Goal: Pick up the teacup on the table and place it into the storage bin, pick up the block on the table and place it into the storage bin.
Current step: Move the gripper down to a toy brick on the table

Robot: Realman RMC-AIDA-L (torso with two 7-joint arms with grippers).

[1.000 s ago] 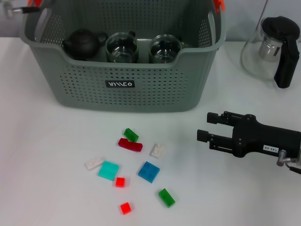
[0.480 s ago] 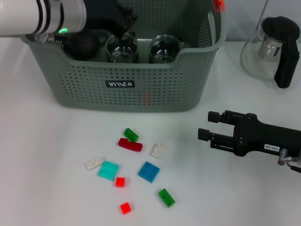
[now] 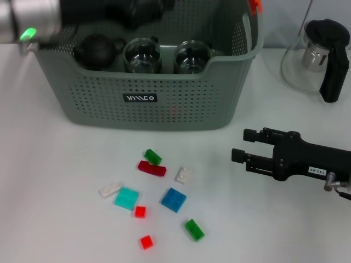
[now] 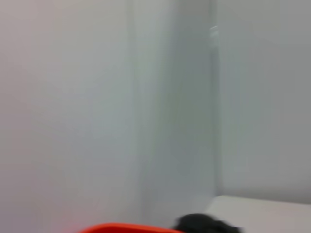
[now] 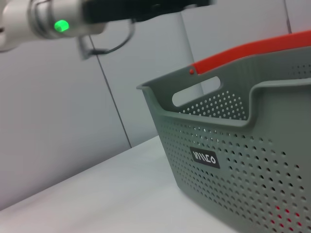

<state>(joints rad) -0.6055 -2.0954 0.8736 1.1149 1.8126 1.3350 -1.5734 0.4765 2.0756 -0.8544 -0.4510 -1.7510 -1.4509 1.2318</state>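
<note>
The grey-green storage bin [image 3: 143, 97] stands at the back of the white table. Inside it are a black teapot [image 3: 96, 49] and two glass teacups [image 3: 141, 55] [image 3: 192, 55]. Several small blocks lie in front of the bin, among them a green one [image 3: 153, 157], a dark red one [image 3: 152, 169], a blue one [image 3: 173, 199] and a teal one [image 3: 126, 198]. My left gripper [image 3: 141, 9] hovers over the bin's back left part, above the teapot and cups. My right gripper [image 3: 241, 145] is open and empty, low over the table to the right of the blocks. The bin also shows in the right wrist view [image 5: 243, 160].
A glass teapot with a black handle [image 3: 318, 55] stands at the back right, beside the bin. The bin's orange handle clip [image 3: 254, 5] is at its right rear corner. The left arm [image 5: 48, 22] shows above the bin in the right wrist view.
My left arm came in over the bin from the top left, and has now drawn back a little to the left. The right arm and blocks have not moved.
</note>
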